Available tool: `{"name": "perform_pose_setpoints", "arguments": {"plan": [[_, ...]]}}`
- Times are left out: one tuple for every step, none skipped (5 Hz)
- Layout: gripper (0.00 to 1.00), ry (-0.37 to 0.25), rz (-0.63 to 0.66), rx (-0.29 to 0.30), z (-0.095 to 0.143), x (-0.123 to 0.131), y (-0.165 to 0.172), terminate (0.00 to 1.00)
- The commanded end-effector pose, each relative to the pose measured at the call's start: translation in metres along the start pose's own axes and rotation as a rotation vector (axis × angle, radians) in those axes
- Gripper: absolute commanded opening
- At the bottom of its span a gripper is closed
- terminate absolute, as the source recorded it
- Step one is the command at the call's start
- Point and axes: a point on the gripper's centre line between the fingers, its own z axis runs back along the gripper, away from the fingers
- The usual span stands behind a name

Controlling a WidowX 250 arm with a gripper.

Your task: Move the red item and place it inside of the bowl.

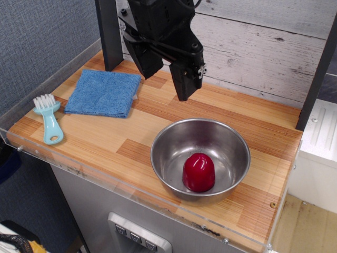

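Observation:
The red item [199, 172] is a glossy dark-red dome standing on its flat base inside the stainless-steel bowl [231, 137], on the bowl's floor toward its front. The bowl sits on the wooden counter at the right of centre. My black gripper [166, 81] hangs above the counter behind and to the left of the bowl, well clear of it. Its two fingers are spread apart and hold nothing.
A folded blue cloth [103, 93] lies at the back left of the counter. A light-blue brush [49, 119] lies near the left edge. A black post [109, 34] stands at the back left. A clear plastic lip [105, 176] runs along the counter's front edge.

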Motion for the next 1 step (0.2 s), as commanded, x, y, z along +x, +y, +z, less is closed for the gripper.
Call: {"name": "perform_pose_setpoints", "arguments": {"plan": [[1.0,-0.046,0.001,0.013,0.0138,-0.0025,0.0012,1.0]]}}
